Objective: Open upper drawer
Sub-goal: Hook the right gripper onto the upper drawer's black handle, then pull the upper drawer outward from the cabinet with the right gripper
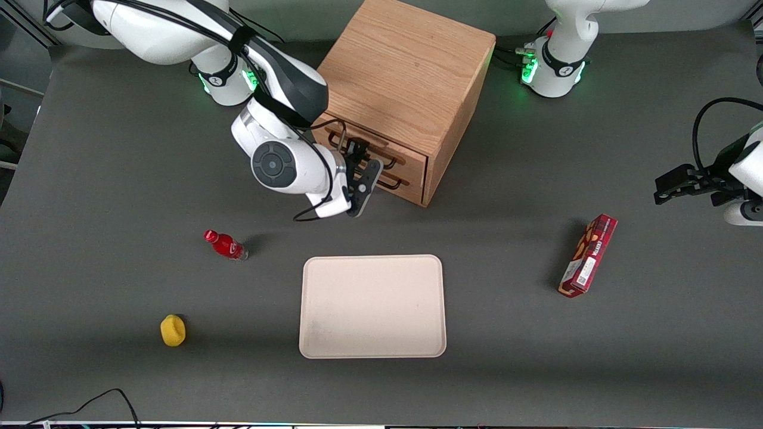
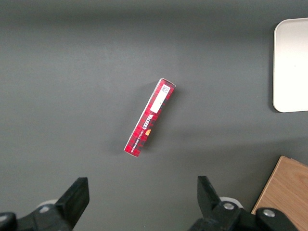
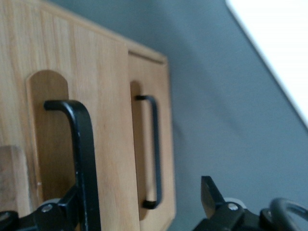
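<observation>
The oak cabinet [image 1: 405, 65] stands at the table's back, its front turned toward the working arm's end. The upper drawer [image 1: 412, 159] has a long black bar handle [image 1: 390, 156]; the matching lower drawer [image 1: 411, 187] sits under it. My right gripper [image 1: 365, 159] is right in front of the upper drawer, fingers open. In the right wrist view the upper drawer [image 3: 106, 120] fills much of the frame. Its handle [image 3: 84, 159] lies between the fingers of the gripper [image 3: 137, 192], close against one finger [image 3: 60, 211]. The lower drawer [image 3: 163, 120] shows beside it. The upper drawer looks shut.
A beige tray [image 1: 372, 307] lies nearer the front camera than the cabinet. A red bottle [image 1: 226, 245] and a yellow object [image 1: 173, 330] lie toward the working arm's end. A red box [image 1: 588, 255] lies toward the parked arm's end, also in the left wrist view [image 2: 150, 118].
</observation>
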